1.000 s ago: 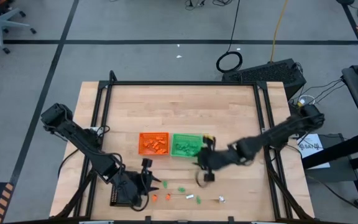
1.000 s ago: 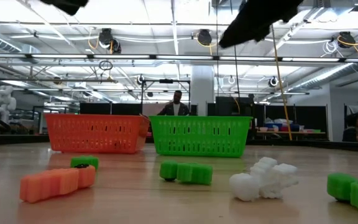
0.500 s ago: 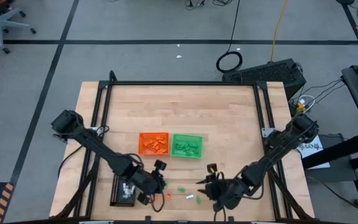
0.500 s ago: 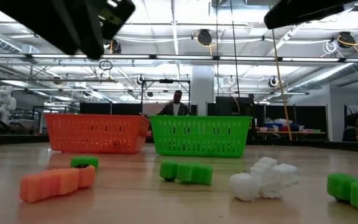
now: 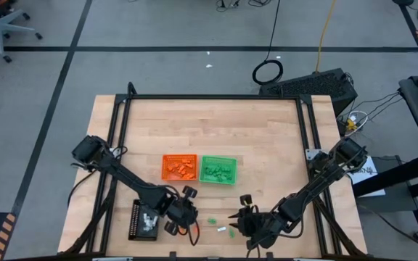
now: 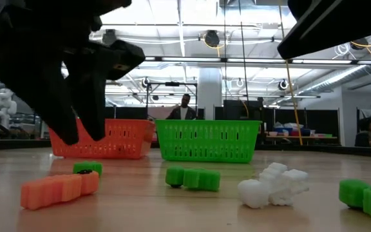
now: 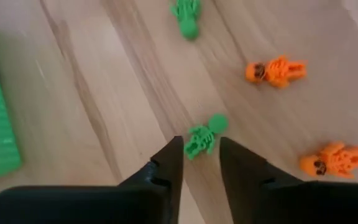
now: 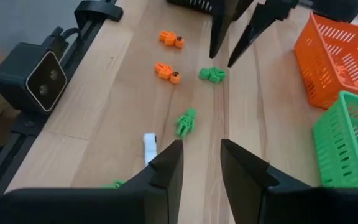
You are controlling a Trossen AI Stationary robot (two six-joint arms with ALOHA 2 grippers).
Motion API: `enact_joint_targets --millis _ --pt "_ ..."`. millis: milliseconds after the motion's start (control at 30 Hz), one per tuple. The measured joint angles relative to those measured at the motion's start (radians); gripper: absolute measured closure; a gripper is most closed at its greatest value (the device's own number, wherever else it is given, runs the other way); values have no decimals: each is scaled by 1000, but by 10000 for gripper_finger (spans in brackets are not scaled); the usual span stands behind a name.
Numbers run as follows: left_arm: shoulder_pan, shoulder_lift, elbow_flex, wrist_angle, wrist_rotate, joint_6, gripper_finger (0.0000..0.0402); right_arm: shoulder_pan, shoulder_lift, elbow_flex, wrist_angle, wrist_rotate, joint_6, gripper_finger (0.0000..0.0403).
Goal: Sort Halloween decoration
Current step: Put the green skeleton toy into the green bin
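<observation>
On the wooden table (image 5: 267, 145), the left gripper (image 7: 199, 167) hangs jaws apart over a green skeleton (image 7: 202, 138); the right gripper (image 8: 201, 163) waits nearby, jaws apart.

Orange trinkets (image 7: 276, 70) and green trinkets (image 7: 201, 138) plus a white trinket (image 8: 149, 147) on pale striped wood table (image 5: 267, 138); slatted orange tray (image 5: 179, 167) left of green tray (image 5: 218, 170)
</observation>
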Motion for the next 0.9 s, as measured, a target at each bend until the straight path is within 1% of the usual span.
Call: enact_joint_targets --millis 133,200,267,367,500,767,900 --pt "0 0 -1 -8 -1 18 262 -1 0 0 0 1 -3 312" --pt "0 0 -1 -19 -1 78 243 -3 0 0 0 3 -3 312" --pt "0 0 -1 -6 -1 143 234 -3 0 0 1 5 -2 312" --pt "0 1 -1 8 1 226 231 -3 0 0 7 22 -1 312" --pt "6 24 -1 15 5 288 231 -3 0 0 7 23 1 312" --pt "12 69 0 20 17 286 231 -3 0 0 3 23 0 312" --pt "12 79 2 22 21 287 249 -3 0 0 3 23 0 312"
